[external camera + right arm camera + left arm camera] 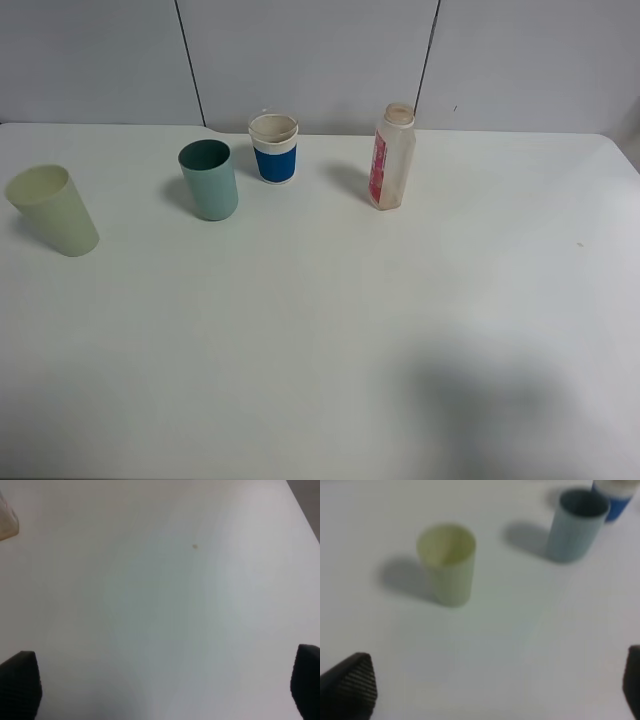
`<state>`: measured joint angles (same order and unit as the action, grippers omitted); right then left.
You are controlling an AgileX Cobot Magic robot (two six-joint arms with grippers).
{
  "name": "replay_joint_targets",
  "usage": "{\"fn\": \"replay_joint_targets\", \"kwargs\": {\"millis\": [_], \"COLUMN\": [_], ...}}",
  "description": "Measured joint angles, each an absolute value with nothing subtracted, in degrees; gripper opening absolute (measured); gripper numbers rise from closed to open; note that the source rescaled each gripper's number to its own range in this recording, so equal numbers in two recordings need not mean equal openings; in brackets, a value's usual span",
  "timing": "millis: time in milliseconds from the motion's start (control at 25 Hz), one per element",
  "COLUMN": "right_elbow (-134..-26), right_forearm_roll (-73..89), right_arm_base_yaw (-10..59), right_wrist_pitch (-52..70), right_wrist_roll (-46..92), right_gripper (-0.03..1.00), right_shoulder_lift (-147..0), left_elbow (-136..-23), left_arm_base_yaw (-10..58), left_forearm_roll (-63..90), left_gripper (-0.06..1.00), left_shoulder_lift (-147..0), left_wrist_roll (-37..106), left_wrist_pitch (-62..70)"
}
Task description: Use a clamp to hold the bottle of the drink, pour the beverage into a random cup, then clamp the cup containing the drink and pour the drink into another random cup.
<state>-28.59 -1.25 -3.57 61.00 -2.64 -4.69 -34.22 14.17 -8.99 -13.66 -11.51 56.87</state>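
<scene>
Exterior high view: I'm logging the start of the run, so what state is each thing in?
bottle: upright, uncapped, untouched.
teal cup: upright, free.
blue-banded cup: upright, free.
pale yellow-green cup: upright, free.
left gripper: jaws open, empty.
right gripper: jaws open, empty.

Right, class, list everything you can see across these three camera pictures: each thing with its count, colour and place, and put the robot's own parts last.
Yellow-green cup: one, pale yellow-green, far left of the table, upright.
Teal cup: one, teal-green with a darker inside, right of the yellow-green cup.
White cup: one, white with a blue band and beige rim, just right of and behind the teal cup.
Bottle: one, clear plastic with a pink-red label and beige neck, right of the cups, upright.
Table: one, white, under everything.
Left gripper: one, black fingertips wide apart, empty.
Right gripper: one, black fingertips wide apart, empty, over bare table.
</scene>
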Motion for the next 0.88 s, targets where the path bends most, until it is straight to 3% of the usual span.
{"fn": "replay_joint_targets", "kwargs": {"millis": [880], "right_elbow": [-28.6], "right_forearm_roll": [-1.2], "right_arm_base_yaw": [-3.6], "right_wrist_pitch": [61.0], "right_wrist_roll": [-2.6], "right_gripper": [1.00], "right_shoulder_lift": [-4.7], "left_elbow": [-29.5], "left_arm_base_yaw": [14.2], "left_forearm_roll": [-7.3], "left_gripper": [1.00], "left_shoulder_lift": [-13.7], "left_wrist_roll": [-11.5], "left_wrist_pitch": [61.1]}}
